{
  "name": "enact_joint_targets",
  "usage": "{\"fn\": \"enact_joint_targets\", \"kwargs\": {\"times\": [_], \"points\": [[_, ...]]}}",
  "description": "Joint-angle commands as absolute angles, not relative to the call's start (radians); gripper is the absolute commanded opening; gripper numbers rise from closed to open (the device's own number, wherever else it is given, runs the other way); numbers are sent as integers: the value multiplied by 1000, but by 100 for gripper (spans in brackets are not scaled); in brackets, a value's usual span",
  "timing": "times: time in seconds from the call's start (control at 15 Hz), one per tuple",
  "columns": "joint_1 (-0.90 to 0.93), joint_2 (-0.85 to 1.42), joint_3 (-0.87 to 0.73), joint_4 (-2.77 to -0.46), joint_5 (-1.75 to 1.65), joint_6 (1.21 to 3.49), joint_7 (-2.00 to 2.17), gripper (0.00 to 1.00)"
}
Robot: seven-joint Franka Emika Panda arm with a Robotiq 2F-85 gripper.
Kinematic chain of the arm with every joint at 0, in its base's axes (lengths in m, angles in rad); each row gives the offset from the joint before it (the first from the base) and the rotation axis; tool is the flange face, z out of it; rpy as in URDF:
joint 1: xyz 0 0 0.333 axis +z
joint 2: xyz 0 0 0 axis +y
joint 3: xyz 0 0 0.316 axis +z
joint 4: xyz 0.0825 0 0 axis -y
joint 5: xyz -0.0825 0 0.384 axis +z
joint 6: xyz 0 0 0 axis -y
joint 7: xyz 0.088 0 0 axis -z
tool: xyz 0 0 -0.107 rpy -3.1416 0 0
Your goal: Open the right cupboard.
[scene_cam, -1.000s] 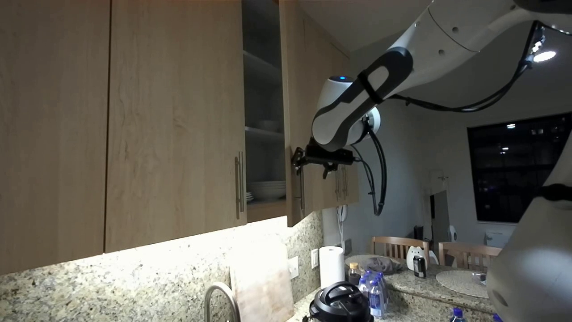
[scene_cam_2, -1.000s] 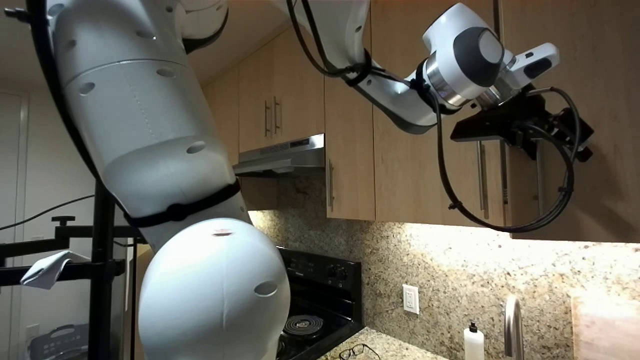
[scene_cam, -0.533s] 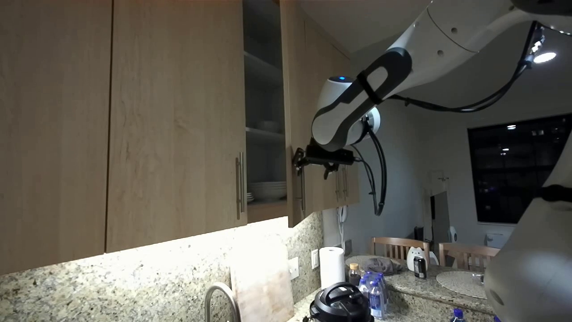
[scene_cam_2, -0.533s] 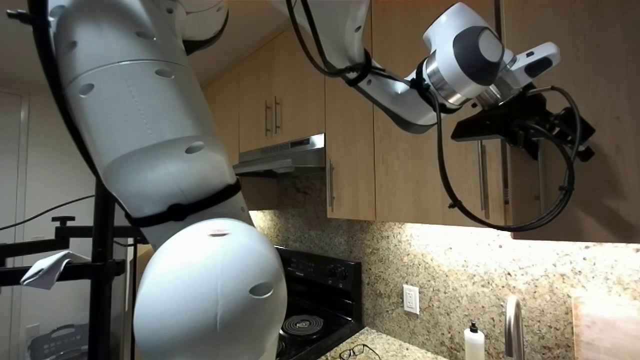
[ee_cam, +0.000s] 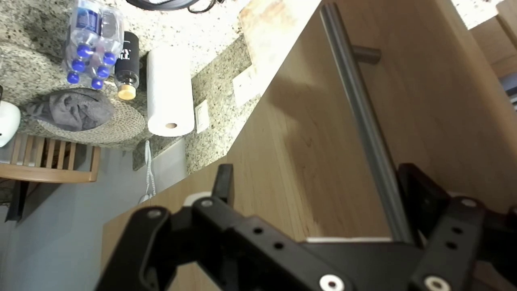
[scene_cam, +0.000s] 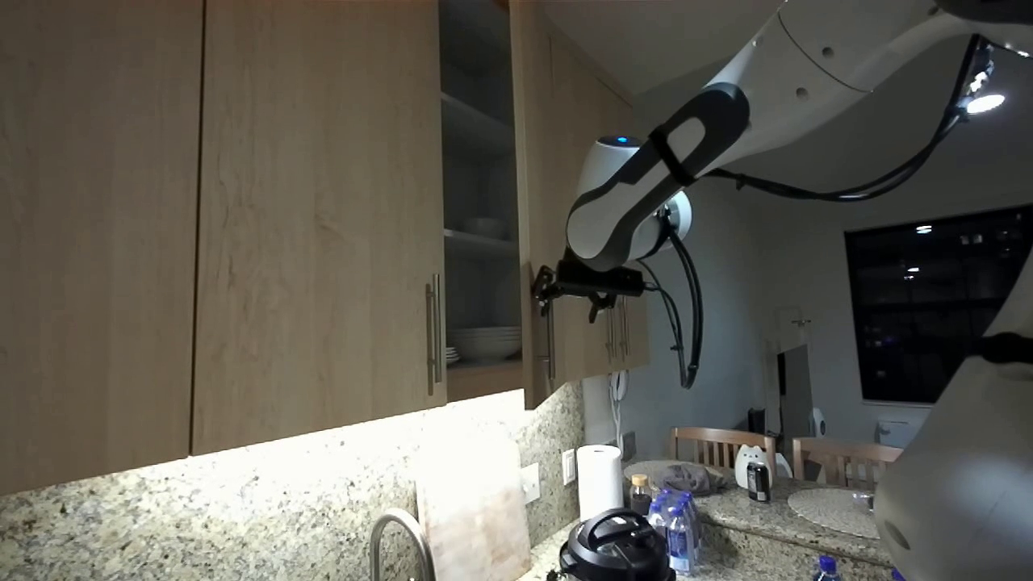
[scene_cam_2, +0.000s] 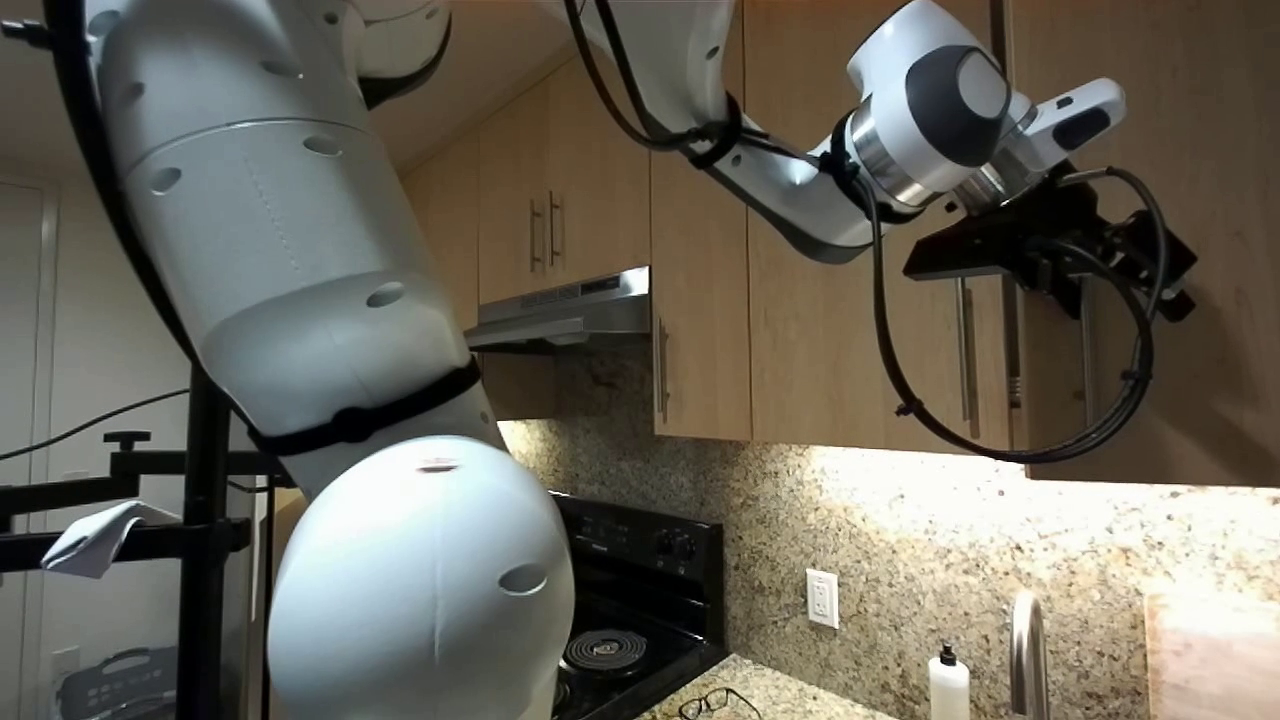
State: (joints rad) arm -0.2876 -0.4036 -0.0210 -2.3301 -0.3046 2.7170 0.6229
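The tall light-wood right cupboard (scene_cam: 533, 202) stands partly open; its slim grey metal bar handle (ee_cam: 364, 117) passes between the parted jaws of the black two-finger gripper (ee_cam: 319, 180).

The right cupboard (ee_cam: 319, 173) looks smooth, matt wood, its bar handle (ee_cam: 360, 101) satin metal, the fingers (ee_cam: 422, 192) matt too.

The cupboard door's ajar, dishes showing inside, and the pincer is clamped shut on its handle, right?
Not quite: the wrist view shows the pincer open, fingers wide apart with the handle between them. The cupboard door is ajar, dishes showing inside.
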Motion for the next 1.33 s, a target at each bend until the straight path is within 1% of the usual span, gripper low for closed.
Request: {"fn": "enact_joint_targets", "kwargs": {"times": [0.0, 0.67, 1.27], "points": [[-339, -441, -85, -2349, -261, 2714, 518, 100], [-315, -507, -199, -2386, -56, 2685, 248, 100], [-279, -524, -327, -2359, 58, 2643, 27, 100]]}}
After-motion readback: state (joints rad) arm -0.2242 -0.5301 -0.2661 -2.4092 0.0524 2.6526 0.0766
